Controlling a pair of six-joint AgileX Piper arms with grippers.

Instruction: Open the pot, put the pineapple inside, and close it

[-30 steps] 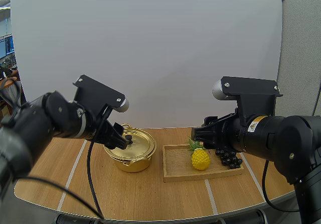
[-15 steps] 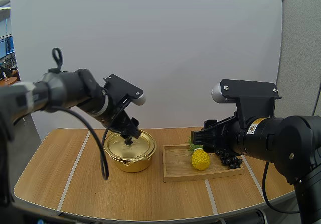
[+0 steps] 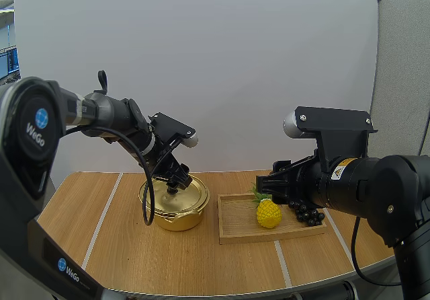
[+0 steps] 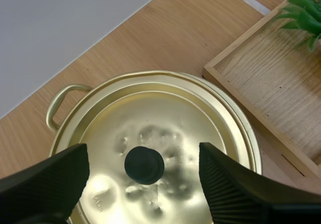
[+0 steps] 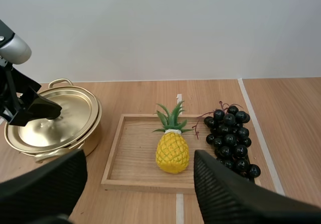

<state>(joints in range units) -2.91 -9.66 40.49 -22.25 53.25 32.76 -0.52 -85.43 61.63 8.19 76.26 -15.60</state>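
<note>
- "WeGo" is written in white beside a round blue badge on the left arm, and again by a smaller badge on the near casing.
- The right arm carries a yellow warning label; its small print is too fine to read.
- The gold pot stands on the table, just left of the wooden tray. Its lid is on, with a black knob at the lid's middle.
- The left jaws are over the lid, wide open and holding nothing. The two fingers stand on either side of the knob, clear of it.
- The pineapple stands upright about the middle of the tray. A bunch of dark grapes lies just beside it to the right.
- The right jaws are also wide open and empty. Their fingers are spread on the near side of the tray, and the pineapple shows between them farther off.
- In the high view the right arm's body covers part of the grapes.
- The lid hides the pot's inside. One loop handle shows at the pot's far rim.
- In the left wrist view the pineapple is cut off to its green leaf tips, over the tray's corner.
</note>
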